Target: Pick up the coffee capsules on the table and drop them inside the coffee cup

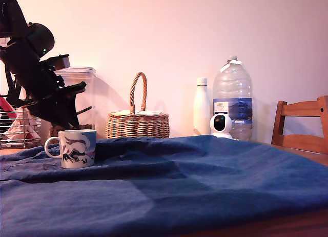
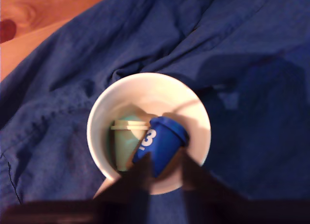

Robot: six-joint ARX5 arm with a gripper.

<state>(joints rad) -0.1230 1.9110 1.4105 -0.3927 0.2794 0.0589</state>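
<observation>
Gripper (image 2: 162,173) fingers are seen in the wrist view as two dark, blurred shapes above the cup, with a narrow gap between them; nothing is held there, though their tips are hard to make out against the shadow. In the exterior view the arm (image 1: 36,67) is cut off at that view's left edge, and its jaws are lost in the dark silhouette.

Just below the arm, toward the exterior view's left, the white cup (image 1: 77,148) is set upright on the blue cloth (image 1: 205,175), its handle turned toward that view's left. Its inside is hidden from this side. From the wrist view both capsules are seen lying inside the cup (image 2: 145,88): the cream capsule (image 2: 127,141) and the blue capsule (image 2: 160,144), touching, the blue one tilted and partly covered by the finger shadows.

Further right in the exterior view, behind the cloth, a wicker basket (image 1: 137,121), a white bottle (image 1: 202,106), a small white camera (image 1: 221,125) and a large water bottle (image 1: 233,96) are lined up. A wooden chair (image 1: 302,126) is cut off at that view's right edge.
</observation>
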